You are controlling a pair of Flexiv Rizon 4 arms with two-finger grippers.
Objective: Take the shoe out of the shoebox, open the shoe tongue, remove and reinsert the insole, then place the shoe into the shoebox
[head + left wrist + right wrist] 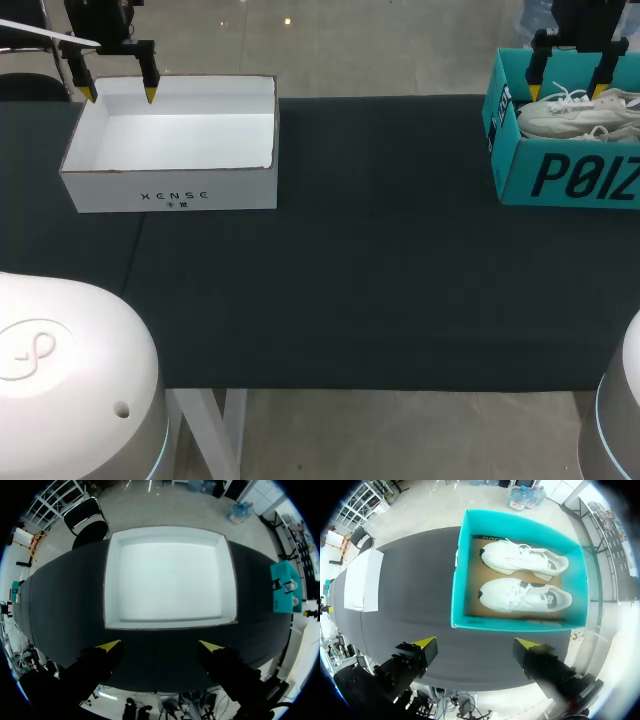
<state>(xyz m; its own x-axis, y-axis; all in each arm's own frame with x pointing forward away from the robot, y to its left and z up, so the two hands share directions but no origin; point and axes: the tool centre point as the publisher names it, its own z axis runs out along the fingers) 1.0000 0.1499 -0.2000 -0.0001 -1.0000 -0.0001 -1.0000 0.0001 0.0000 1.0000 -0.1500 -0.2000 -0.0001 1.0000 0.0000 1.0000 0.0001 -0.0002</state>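
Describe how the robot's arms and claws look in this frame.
Both the left claw and right claw are black, each with two blocky fingers ending in bright yellow wedge tips. The arm housings are smooth, rounded and white: the left arm bears an embossed loop mark and a small hole; the right arm shows a pale blue ring.
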